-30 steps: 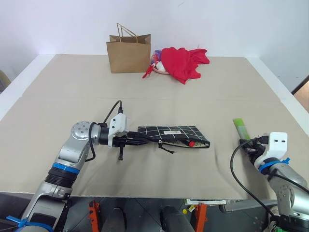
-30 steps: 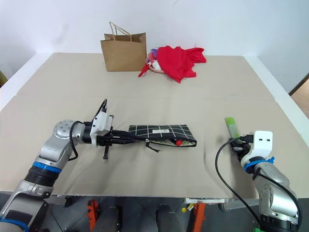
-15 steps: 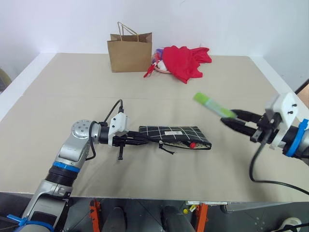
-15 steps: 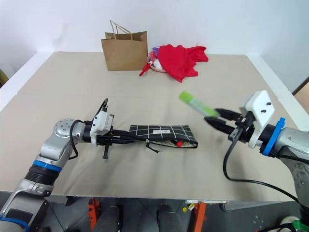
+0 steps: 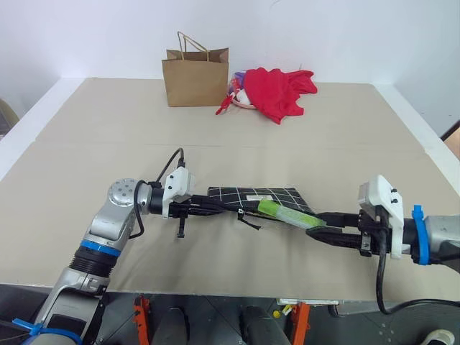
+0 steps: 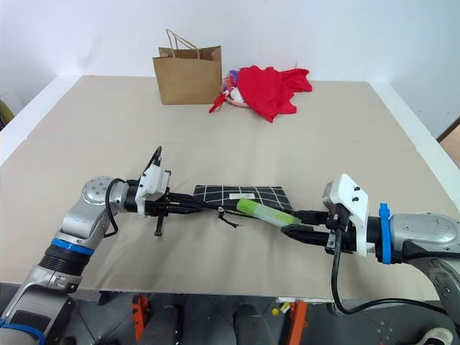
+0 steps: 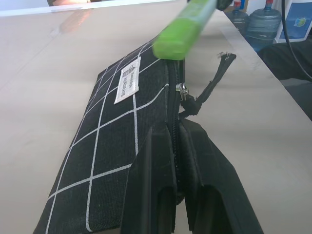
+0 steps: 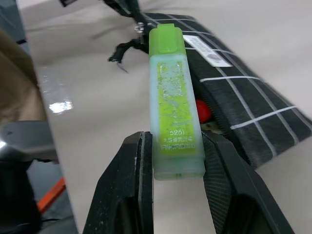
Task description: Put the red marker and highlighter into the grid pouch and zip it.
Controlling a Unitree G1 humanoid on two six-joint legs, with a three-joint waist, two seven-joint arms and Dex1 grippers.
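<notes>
— So where does it stand?

— The right claw (image 6: 296,224) is clamped on the pale end of the highlighter (image 6: 264,213), which hangs just over the near edge of the grid pouch (image 6: 241,194) in the middle of the surface (image 6: 86,136). The left claw (image 5: 205,207) is clenched on the pouch's left end, by the zipper. A red tip of the marker (image 8: 202,111) shows inside the pouch's open mouth.

— What might go wrong?

— Probably the slot. It looks narrow, and the highlighter is chunky; if it comes in slanted it may catch the fabric lip and push the pouch sideways against the left claw's pinch. It could also nudge the marker back out. The zipper's cord (image 5: 248,222) lies close by and might snag.
</notes>
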